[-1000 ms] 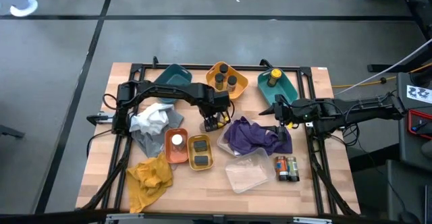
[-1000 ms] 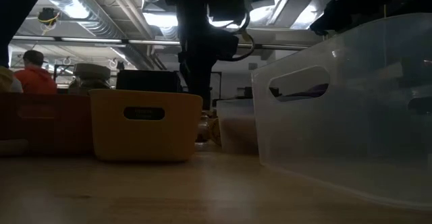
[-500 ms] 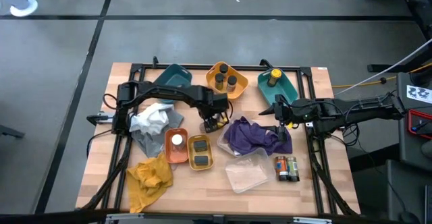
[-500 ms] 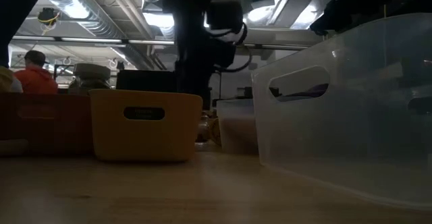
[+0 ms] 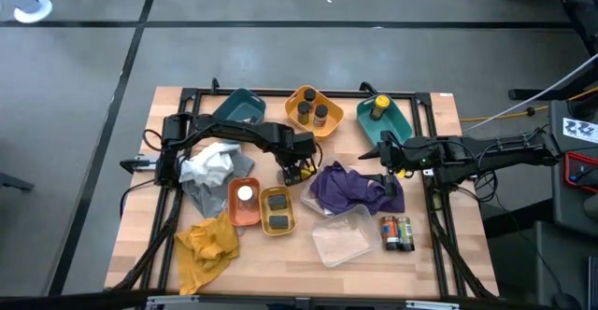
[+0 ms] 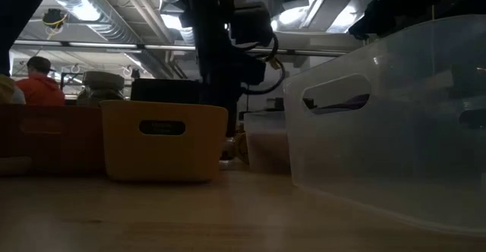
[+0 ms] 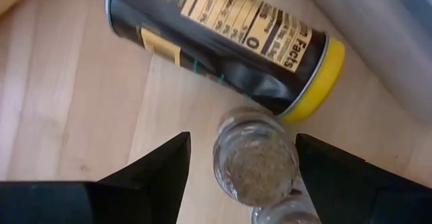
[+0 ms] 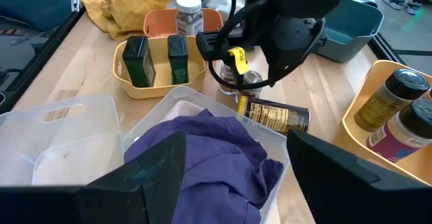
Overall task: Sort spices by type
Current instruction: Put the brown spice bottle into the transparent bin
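Observation:
My left gripper (image 5: 297, 170) (image 7: 243, 137) points down, open, just over the table's middle. Between its fingers stands a small clear spice jar (image 7: 256, 164); whether the fingers touch it, I cannot tell. A second small jar (image 7: 283, 214) stands close beside it. A black can with a yellow lid (image 7: 223, 45) (image 8: 277, 116) lies on its side just beyond them. The right wrist view shows the left gripper (image 8: 233, 72) low over the jars. My right gripper (image 5: 383, 156) waits open above the purple cloth (image 5: 350, 187).
An orange tray (image 5: 245, 198) holds a white-lidded jar; a yellow tray (image 5: 277, 209) holds two dark tins. At the far edge stand a teal tray (image 5: 241, 105), an orange tray (image 5: 311, 111) with three jars, and a teal tray (image 5: 381, 114) with one. A clear bin (image 5: 341, 240) and two jars (image 5: 395, 232) are near-right; cloths (image 5: 210, 170) lie left.
My left gripper has come down toward the small jars beside the lying can, still open. The jars and the can have stayed where they were.

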